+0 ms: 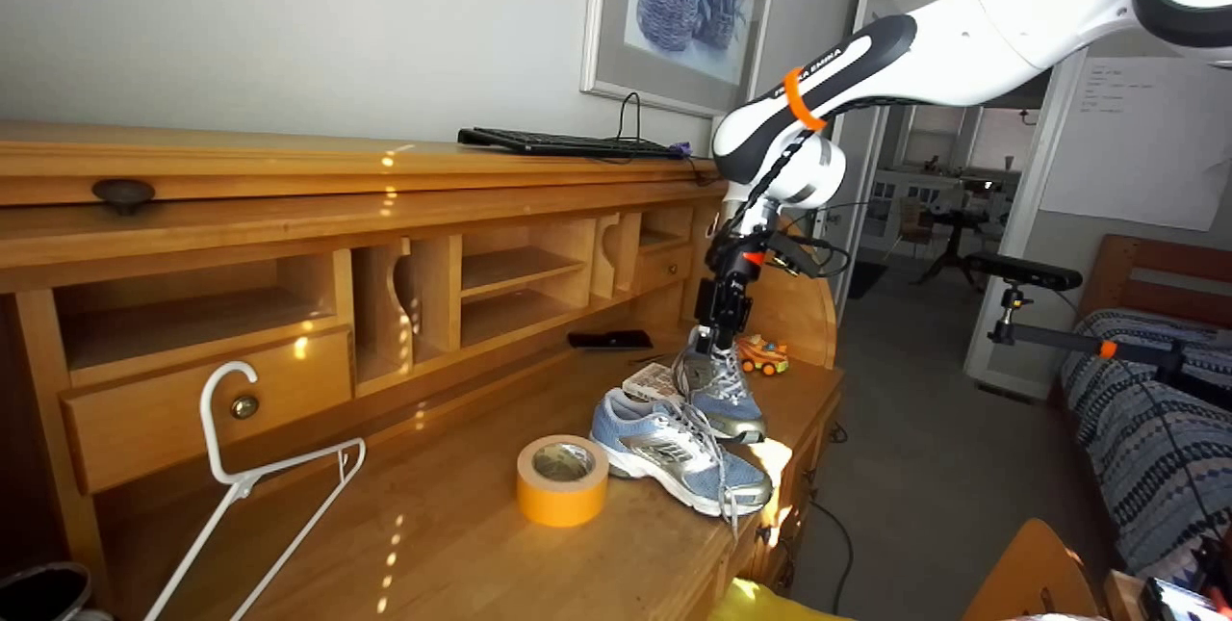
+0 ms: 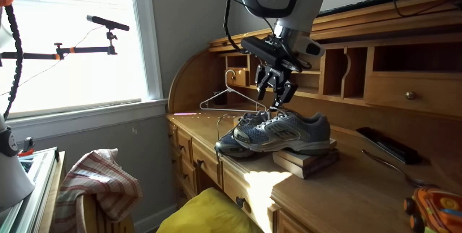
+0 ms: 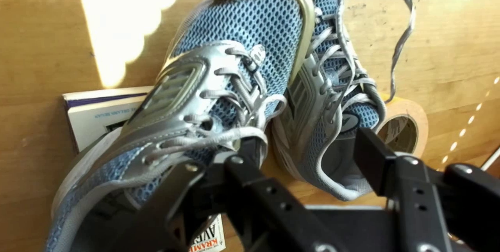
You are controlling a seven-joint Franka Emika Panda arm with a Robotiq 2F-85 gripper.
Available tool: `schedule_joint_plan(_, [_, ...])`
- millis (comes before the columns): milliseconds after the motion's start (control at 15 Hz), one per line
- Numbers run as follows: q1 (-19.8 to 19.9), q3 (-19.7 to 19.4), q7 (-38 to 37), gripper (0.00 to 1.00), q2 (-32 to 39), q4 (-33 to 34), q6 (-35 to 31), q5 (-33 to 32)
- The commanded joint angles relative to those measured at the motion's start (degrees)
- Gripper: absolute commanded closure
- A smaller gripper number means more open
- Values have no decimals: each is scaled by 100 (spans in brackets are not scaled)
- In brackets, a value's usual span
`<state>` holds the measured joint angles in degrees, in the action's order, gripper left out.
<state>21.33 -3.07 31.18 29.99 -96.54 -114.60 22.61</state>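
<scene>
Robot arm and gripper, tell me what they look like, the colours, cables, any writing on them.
The arm is white and rounded, with black panels, an orange band and lettering that ends in EMIKA. A ribbed black cable runs along it. The gripper is black and angular, with two jointed fingers dotted with silver screws.

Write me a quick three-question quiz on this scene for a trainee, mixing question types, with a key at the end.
1. True or false: in the wrist view, the gripper stands open.
2. Short answer: in an exterior view, what lies beneath one shoe?
3. Multiple choice: what colour is the tape roll? A) blue B) orange-yellow C) green

Key:
1. True; its jaws are clearly apart.
2. Books.
3. B.
</scene>
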Motion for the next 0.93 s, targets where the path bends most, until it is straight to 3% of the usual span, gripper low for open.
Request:
schedule_joint_plan(0, [63,60,-48,35,30,25,199,92])
schedule_joint_plan(267, [115,95,-3,40,-22,79,382,231])
schedule_joint_plan(467, [141,115,22,35,-20,146,574,346])
schedule_joint_plan(867, [147,105,-7,38,70,269,918,538])
